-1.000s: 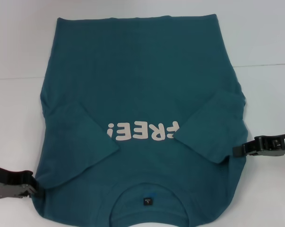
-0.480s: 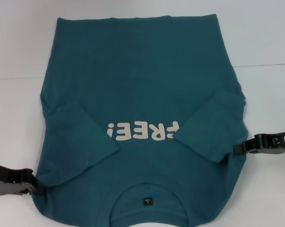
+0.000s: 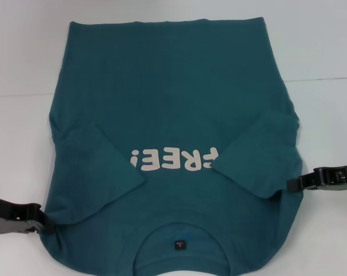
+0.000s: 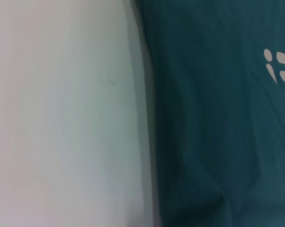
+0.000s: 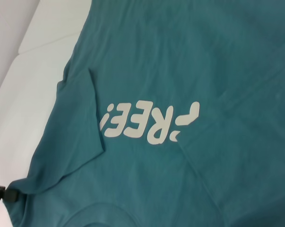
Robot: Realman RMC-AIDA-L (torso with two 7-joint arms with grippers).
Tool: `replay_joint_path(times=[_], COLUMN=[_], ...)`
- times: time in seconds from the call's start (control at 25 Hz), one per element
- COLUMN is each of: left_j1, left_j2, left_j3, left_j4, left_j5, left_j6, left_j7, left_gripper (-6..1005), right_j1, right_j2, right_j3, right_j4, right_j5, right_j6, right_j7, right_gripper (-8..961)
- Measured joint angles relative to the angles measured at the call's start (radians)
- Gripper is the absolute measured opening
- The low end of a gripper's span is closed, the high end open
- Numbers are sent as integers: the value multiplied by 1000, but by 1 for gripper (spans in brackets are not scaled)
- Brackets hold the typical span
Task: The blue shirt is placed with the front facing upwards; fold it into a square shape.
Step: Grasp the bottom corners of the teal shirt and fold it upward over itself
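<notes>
The blue shirt (image 3: 173, 103) lies flat on the white table, front up, with the white "FREE!" lettering (image 3: 174, 159) upside down to me and the neck label (image 3: 179, 244) nearest me. Both sleeves are folded inward over the chest. My left gripper (image 3: 39, 221) sits low at the shirt's left edge, beside the shoulder. My right gripper (image 3: 290, 184) is at the shirt's right edge, just below the folded right sleeve (image 3: 259, 158). The right wrist view shows the lettering (image 5: 149, 122) and the left gripper (image 5: 0, 194) at the cloth's edge. The left wrist view shows the shirt's side edge (image 4: 154, 142).
A white table (image 3: 23, 63) surrounds the shirt, with a seam line (image 3: 323, 79) running across it behind the sleeves. Bare table lies to the left, right and far side of the shirt.
My right gripper has slid slightly toward me and outward along the shirt's right edge. My left gripper has shifted very little. The shirt has not moved.
</notes>
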Motion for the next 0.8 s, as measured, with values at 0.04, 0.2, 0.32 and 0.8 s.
replay_joint_path(times=[0.04,0.2,0.32,0.8], left_j1=[0,8,22,107], left_j2=[0,-3,-6,-12], left_j3=[0,-3,-29,-149], left_j4=[0,0,0,4], left_j5=[0,-4,-17,-110], left_j6=[0,8,15,48], left_j7=[3,25,77,323], left_gripper=[49,49,49,47], right_j1=[-1,-9,-17,-79], right_j2=[0,1,2,12], right_j3=[0,2,3,53], right_j4=[0,0,1,1], right_j5=[0,0,0,9], right_j6=[-2,-14,-32,-40], right_j7=[-5,-38,-90,-330], right_gripper=[44,44,45,45])
